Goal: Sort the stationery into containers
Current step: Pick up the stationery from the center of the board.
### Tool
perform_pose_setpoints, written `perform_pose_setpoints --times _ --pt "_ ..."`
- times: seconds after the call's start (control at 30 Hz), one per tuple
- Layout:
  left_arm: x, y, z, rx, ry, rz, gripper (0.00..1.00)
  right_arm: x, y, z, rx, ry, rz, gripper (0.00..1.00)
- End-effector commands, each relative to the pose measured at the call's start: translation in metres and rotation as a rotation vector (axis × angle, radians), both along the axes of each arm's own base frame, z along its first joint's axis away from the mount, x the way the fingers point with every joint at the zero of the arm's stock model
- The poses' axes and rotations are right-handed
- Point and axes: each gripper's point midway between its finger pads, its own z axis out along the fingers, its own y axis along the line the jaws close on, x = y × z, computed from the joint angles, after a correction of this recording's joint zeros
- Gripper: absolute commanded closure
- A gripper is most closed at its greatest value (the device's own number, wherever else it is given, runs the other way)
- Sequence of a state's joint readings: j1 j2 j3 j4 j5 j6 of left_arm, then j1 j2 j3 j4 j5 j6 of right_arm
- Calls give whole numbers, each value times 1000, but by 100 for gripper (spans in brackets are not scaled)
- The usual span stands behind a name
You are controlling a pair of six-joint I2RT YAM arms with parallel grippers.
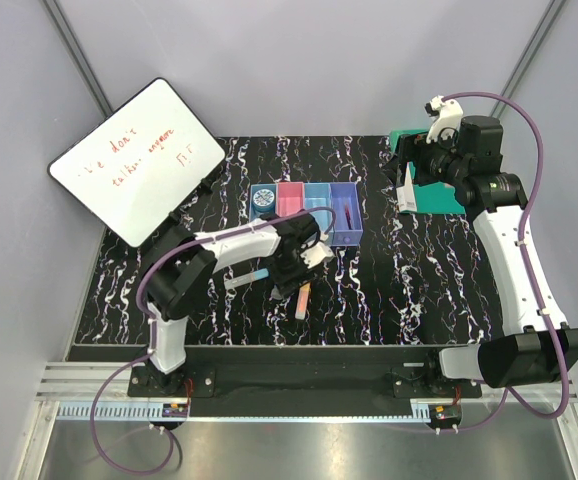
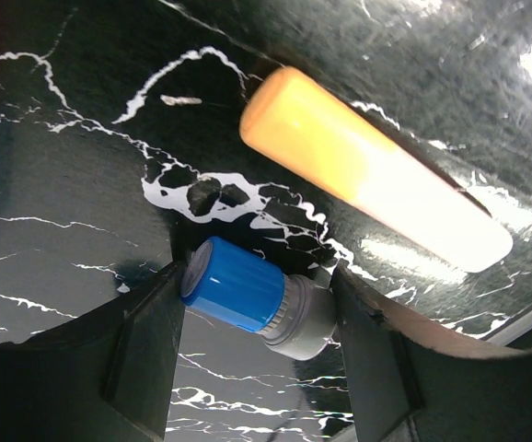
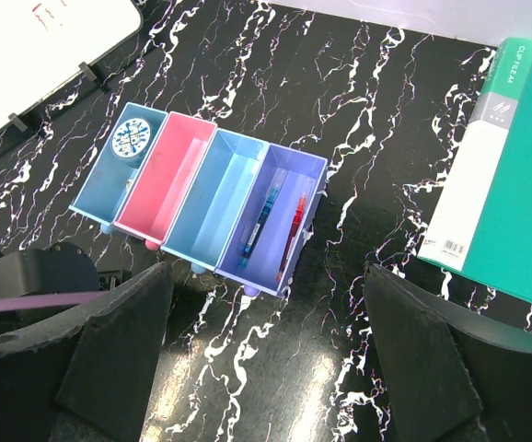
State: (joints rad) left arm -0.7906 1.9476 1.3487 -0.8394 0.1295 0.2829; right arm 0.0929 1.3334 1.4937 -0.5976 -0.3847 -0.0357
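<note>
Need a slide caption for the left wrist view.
Left gripper flanks a blue-capped marker on the table, orange bar beyond.

table (image 2: 63, 120): glossy marbled | bins (image 3: 179, 175): translucent plastic | marker cap (image 2: 234, 285): glossy plastic

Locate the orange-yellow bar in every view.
Top external: the orange-yellow bar lies just below the bins, centre-left.
Left wrist: upper right, lying diagonally.
Right wrist: not in it.
Shared landmark: the blue-capped marker beside it, in the top and left wrist views.
</note>
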Motion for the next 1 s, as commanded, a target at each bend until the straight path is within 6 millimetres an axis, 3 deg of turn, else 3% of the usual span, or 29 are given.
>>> perform_pose_setpoints --times 0.0,0.57,0.67,0.7,0.77,0.83,0.97 --pt "-8 8 -6 9 -9 -104 52 -2 5 23 21 -67 11 9" --pt "-10 16 -12 54 -99 -494 51 -2 6 28 37 -70 8 9" --pt "-4 14 -12 61 -120 -504 43 -3 5 28 37 -72 7 9" --pt "-4 13 -11 58 -124 -505 34 -3 5 28 36 -70 5 9" --pt "-3 11 -6 45 -133 -494 30 -3 5 27 35 -69 4 9" --pt "-3 8 -1 30 -139 -468 18 -4 4 27 36 -69 4 9" --pt "-7 7 5 13 -135 -428 10 -3 5 26 36 -67 6 9"
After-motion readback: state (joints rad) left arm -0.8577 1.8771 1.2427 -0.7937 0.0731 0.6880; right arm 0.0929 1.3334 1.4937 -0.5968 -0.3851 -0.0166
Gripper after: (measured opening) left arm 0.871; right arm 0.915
